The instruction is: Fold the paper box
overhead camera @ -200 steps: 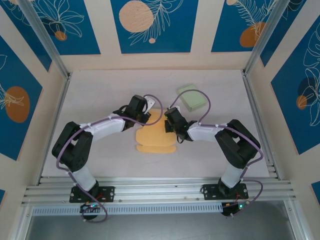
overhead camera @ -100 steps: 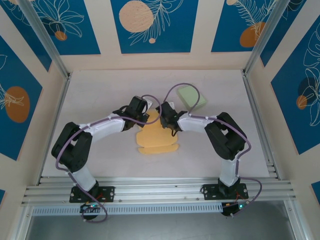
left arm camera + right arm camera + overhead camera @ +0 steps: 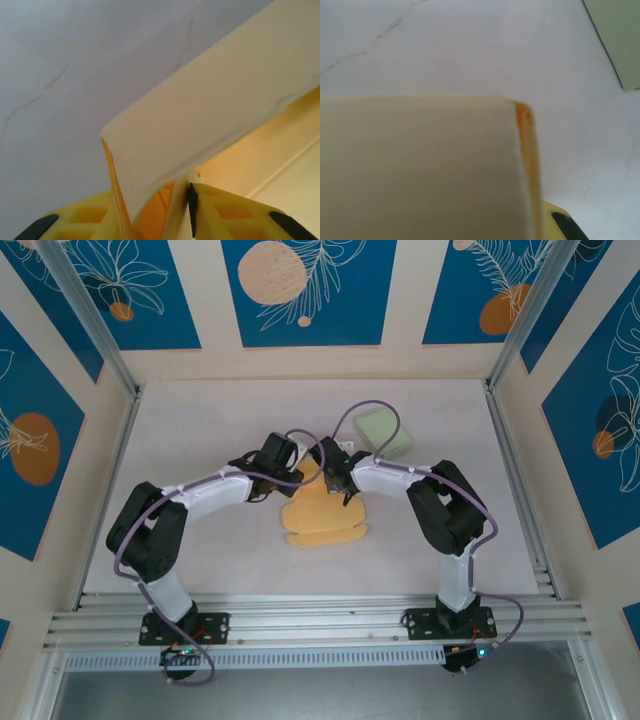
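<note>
I find the paper box (image 3: pixel 325 520) lying mostly flat near the middle of the table (image 3: pixel 200 420), yellow-orange side up, with a fold line across its 6 o'clock end. Both arms reach in to its far edge. The left claw (image 3: pixel 296 474) sits at the box's 11 o'clock corner and the right claw (image 3: pixel 342 488) at about 12 o'clock, the two close together. On the left wrist camera, a cream flap (image 3: pixel 210 100) rises from between the yellow fingers (image 3: pixel 235 212). Its orange inner face shows in the gap. The jaws stand apart with the flap between them, and I cannot tell whether either pad presses on it. On the right wrist camera, a cream panel with an orange edge lies across the lower left of the view, very close and blurred, and one corner of a yellow finger shows at 5 o'clock. The right claw's jaws are together, but I cannot tell whether paper is pinched between them. A flat green box (image 3: pixel 383 433) lies on the table at 1 o'clock from the paper box, near the right claw and apart from it.
</note>
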`<state>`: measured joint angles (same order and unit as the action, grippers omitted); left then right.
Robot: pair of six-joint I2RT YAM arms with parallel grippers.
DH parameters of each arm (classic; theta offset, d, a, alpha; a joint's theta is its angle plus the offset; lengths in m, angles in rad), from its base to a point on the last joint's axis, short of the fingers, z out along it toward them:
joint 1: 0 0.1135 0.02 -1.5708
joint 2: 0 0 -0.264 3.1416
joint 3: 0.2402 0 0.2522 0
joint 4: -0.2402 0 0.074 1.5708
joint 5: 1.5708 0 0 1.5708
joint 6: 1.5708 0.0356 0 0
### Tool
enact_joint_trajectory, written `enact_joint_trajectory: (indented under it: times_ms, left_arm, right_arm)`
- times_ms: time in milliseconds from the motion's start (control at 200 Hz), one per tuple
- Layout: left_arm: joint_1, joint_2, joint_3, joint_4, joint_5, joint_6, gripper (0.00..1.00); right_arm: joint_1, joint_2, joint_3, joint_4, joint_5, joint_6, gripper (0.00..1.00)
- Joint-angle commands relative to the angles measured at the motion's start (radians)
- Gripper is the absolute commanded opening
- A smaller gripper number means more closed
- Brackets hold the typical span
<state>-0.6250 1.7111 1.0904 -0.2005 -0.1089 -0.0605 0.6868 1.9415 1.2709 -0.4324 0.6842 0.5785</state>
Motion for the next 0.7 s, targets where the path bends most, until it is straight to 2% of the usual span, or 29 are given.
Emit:
enact_joint_trajectory:
  times_ms: [0,80,205,355,425,695]
  left_arm:
    - [-0.011,-0.049,-0.023,0.023,0.092,-0.128,0.35]
    - [-0.013,-0.05,-0.05,0.042,0.089,-0.168,0.34]
    - [-0.015,-0.047,-0.094,0.073,0.064,-0.214,0.25]
    - [-0.025,-0.033,-0.135,0.11,-0.006,-0.247,0.26]
    - [-0.025,-0.028,-0.154,0.158,-0.044,-0.251,0.31]
    - [-0.026,0.015,-0.137,0.27,-0.119,-0.18,0.32]
  right_arm:
    - [-0.01,0.018,-0.004,-0.154,0.006,0.029,0.0]
    - [-0.008,0.02,0.003,-0.166,-0.01,0.049,0.0]
    - [-0.009,0.033,0.014,-0.18,-0.03,0.064,0.0]
    - [-0.005,0.033,0.007,-0.173,-0.066,0.08,0.0]
    - [0.004,0.027,-0.002,-0.163,-0.081,0.083,0.0]
    - [0.014,0.019,-0.014,-0.139,-0.119,0.062,0.0]
